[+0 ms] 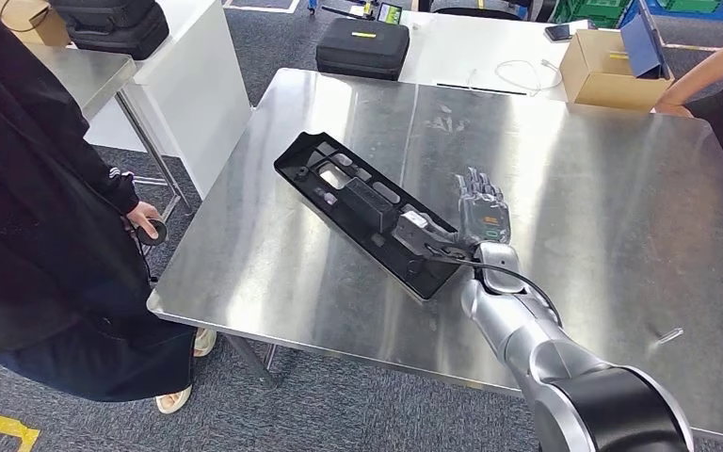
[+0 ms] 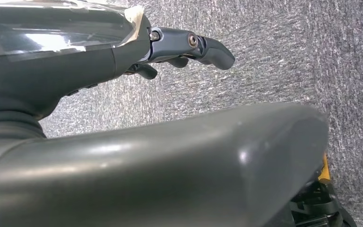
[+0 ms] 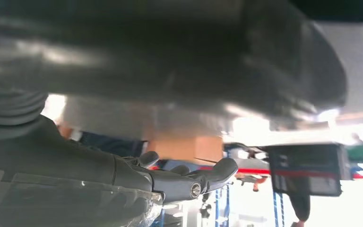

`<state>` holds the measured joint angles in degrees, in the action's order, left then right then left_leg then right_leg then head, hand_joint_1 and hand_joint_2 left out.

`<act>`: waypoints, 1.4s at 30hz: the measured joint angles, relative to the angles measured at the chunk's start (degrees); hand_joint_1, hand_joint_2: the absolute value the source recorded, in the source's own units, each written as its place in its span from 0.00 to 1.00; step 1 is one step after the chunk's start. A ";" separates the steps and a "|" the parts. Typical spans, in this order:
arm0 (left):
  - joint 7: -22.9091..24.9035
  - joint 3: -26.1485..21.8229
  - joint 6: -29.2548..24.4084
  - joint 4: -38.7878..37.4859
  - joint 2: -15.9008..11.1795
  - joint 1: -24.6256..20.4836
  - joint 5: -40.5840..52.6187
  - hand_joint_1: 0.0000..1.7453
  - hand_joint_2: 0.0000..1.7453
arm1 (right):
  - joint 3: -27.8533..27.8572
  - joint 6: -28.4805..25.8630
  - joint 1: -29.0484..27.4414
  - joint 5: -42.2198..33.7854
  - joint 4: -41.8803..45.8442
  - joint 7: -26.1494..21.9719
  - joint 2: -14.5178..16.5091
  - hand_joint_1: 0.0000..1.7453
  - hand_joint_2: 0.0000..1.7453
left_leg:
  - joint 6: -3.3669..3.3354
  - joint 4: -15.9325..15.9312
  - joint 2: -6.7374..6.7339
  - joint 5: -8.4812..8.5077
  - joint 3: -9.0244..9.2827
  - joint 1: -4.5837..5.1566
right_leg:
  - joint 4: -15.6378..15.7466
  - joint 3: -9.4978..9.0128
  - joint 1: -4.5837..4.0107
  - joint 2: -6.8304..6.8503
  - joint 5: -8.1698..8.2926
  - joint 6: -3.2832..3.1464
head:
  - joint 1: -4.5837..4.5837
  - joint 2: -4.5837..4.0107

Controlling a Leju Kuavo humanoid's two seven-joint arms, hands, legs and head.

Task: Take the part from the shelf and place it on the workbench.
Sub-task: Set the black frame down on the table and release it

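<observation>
Placement looks all but done: right hand [image 1: 482,215] is moving over the steel counter [image 1: 584,217], fingers spread and holding nothing, just beside the near end of the black part [image 1: 367,212] lying on the counter. Left hand [image 2: 189,47], fingers loosely apart, hangs over carpet. Next move, in my judgement: withdrawing the arm without nudging the part

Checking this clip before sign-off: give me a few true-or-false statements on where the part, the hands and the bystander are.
1. The black part lies flat on the steel workbench. True.
2. The right hand is beside the part's near end. True.
3. The part sits on a shelf. False: it is on the workbench.
4. The left hand holds a cardboard box. False: it holds nothing, over grey carpet.
5. A person stands at the workbench's left. True.
</observation>
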<state>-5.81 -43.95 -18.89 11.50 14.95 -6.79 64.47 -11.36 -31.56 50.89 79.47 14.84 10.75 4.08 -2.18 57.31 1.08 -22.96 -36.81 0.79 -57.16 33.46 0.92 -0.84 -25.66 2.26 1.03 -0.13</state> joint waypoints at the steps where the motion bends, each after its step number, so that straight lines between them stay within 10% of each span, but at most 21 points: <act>1: -0.01 0.00 0.08 0.00 0.00 -0.05 -0.04 0.00 0.00 | 0.43 -0.15 0.48 -0.45 0.04 -0.87 0.10 0.00 0.00 | 0.00 0.00 0.00 0.00 0.00 0.00 | 0.00 0.01 0.00 0.00 0.00 0.00 | 0.00 0.00; 8: -0.05 0.00 0.20 0.00 0.01 -0.22 -0.13 0.00 0.00 | 2.14 -0.39 2.47 -1.92 0.14 -2.79 0.55 0.00 0.00 | 0.00 0.00 0.02 0.00 -0.01 0.00 | 0.00 0.01 0.00 0.00 0.00 0.00 | 0.00 0.00; 15: 0.06 -0.02 2.40 0.00 -0.08 -0.79 -0.25 0.00 0.00 | 8.82 3.57 8.22 -15.89 3.88 -21.10 1.37 0.00 0.00 | -0.04 0.00 0.00 0.07 -0.11 0.12 | -0.01 0.14 0.02 0.00 0.02 0.01 | 0.00 0.00; 20: 0.03 0.00 2.78 0.00 -0.31 -1.41 -0.08 0.00 0.00 | 12.35 6.36 16.60 -19.80 10.29 -21.64 -0.42 0.00 0.00 | -0.09 0.03 0.09 0.11 -0.12 0.11 | -0.01 0.16 0.10 0.17 0.02 0.01 | 0.01 0.00; 32: -1.82 -0.45 1.90 0.00 -1.31 -1.58 -1.63 0.00 0.00 | 20.65 0.18 24.51 -22.79 11.12 -15.61 -16.95 0.00 0.00 | -0.52 0.12 0.14 -0.06 -0.16 0.34 | 0.20 0.05 0.24 0.21 0.06 0.09 | 0.04 0.00; 42: -3.26 -1.03 0.82 0.00 -2.08 -1.37 -2.50 0.00 0.00 | 29.24 -6.49 13.45 -26.06 7.71 -11.62 -33.25 0.00 0.00 | -0.93 0.31 0.90 -0.26 -0.09 0.32 | 0.26 -0.46 0.22 1.00 -0.34 0.67 | 0.02 0.00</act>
<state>-9.07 -44.99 -18.07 11.50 12.86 -8.16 61.97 17.88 -38.05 64.34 53.40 22.55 -0.87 -29.17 -3.10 57.62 1.98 -23.22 -36.90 1.11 -56.91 33.00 1.14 0.16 -26.01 2.94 1.05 -0.13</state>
